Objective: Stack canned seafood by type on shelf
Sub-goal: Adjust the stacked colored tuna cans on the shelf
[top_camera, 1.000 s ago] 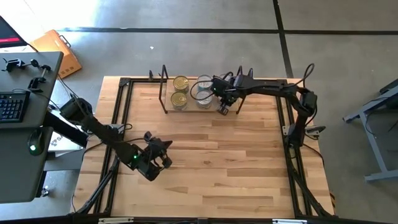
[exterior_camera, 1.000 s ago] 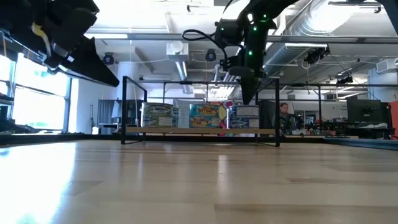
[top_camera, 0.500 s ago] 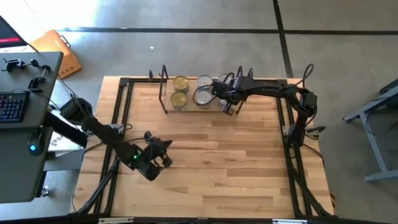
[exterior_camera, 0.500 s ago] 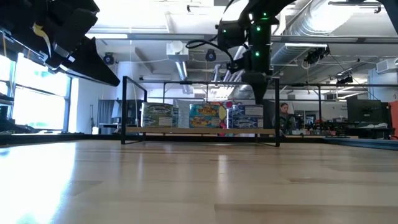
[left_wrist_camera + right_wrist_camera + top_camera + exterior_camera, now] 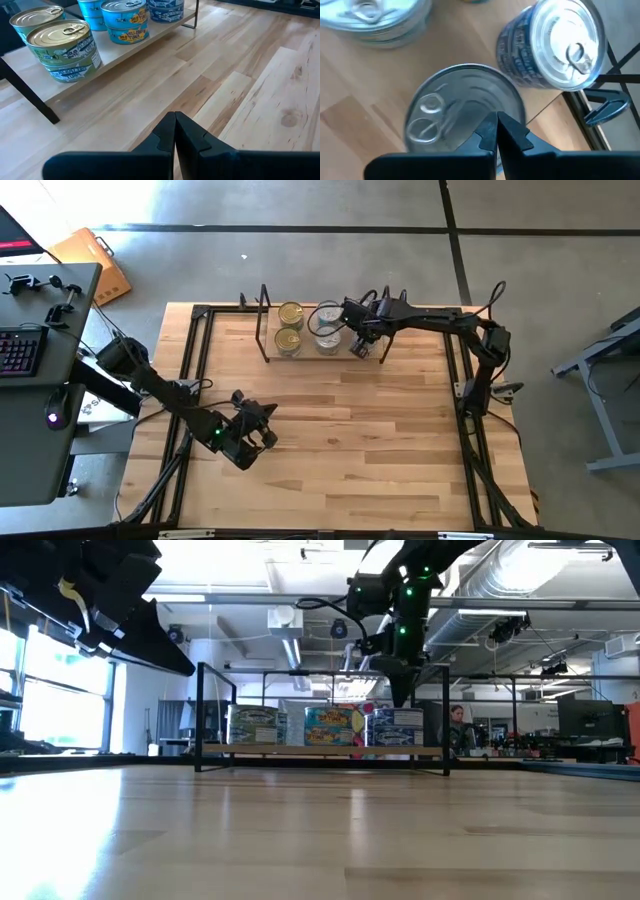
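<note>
Bench (image 5: 340, 440) from above: I see the shelf (image 5: 300, 356) near the far edge, with gold-topped tins (image 5: 290, 313) at its left end and silver-topped tins (image 5: 328, 340) beside them. My right claw (image 5: 361, 348) hangs over the shelf's right end, above the silver tins. My left claw (image 5: 262, 438) waits well apart, over bare wood toward the near left.

From bench height, I see the shelf (image 5: 320, 751) standing across the middle with the tins (image 5: 330, 727) in a row on its board. The right claw (image 5: 402, 695) points down just above the rightmost tins. The left arm fills the upper left corner.

Through the left wrist camera, my left claw (image 5: 175, 120) has its fingers pressed together and holds nothing. Gold-topped tins (image 5: 60, 37) with green labels sit stacked on the shelf board (image 5: 105, 70), blue-labelled ones (image 5: 125, 20) next along.

Through the right wrist camera, my right claw (image 5: 496, 120) is likewise closed and empty, its tip directly over a silver tin top (image 5: 460, 110) with a pull ring. Another silver tin (image 5: 560, 40) with a dark blue label stands just beside it, near the black wire end (image 5: 605, 100). I cannot tell whether the tip touches the tin.
</note>
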`<control>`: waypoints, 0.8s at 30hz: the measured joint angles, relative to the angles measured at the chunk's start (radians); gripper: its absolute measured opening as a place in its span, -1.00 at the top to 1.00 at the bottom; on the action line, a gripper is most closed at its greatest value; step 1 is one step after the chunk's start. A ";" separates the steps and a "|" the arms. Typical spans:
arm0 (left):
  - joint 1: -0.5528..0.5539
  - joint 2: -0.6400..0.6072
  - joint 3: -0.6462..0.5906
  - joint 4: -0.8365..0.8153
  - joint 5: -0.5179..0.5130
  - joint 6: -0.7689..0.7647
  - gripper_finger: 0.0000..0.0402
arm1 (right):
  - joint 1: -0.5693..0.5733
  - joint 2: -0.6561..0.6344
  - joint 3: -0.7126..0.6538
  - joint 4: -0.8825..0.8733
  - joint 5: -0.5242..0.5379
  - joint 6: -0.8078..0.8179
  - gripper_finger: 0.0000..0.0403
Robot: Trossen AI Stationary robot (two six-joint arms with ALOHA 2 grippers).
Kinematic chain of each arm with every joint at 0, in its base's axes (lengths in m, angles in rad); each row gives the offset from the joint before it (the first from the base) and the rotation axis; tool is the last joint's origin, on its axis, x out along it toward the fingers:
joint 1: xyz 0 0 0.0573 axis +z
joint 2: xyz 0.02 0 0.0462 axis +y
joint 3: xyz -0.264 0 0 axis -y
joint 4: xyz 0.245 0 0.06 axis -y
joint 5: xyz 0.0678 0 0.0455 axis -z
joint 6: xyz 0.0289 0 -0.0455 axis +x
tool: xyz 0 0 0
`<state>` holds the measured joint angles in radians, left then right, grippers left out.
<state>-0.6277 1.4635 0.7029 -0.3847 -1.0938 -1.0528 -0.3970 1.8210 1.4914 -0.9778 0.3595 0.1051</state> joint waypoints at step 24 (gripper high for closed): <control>0.000 0.000 0.000 0.009 0.005 0.008 1.00 | 0.005 0.068 0.022 0.111 0.023 -0.245 1.00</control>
<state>-0.6277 1.4639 0.7029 -0.3756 -1.0886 -1.0443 -0.3924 1.8893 1.5135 -0.8668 0.3823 -0.1403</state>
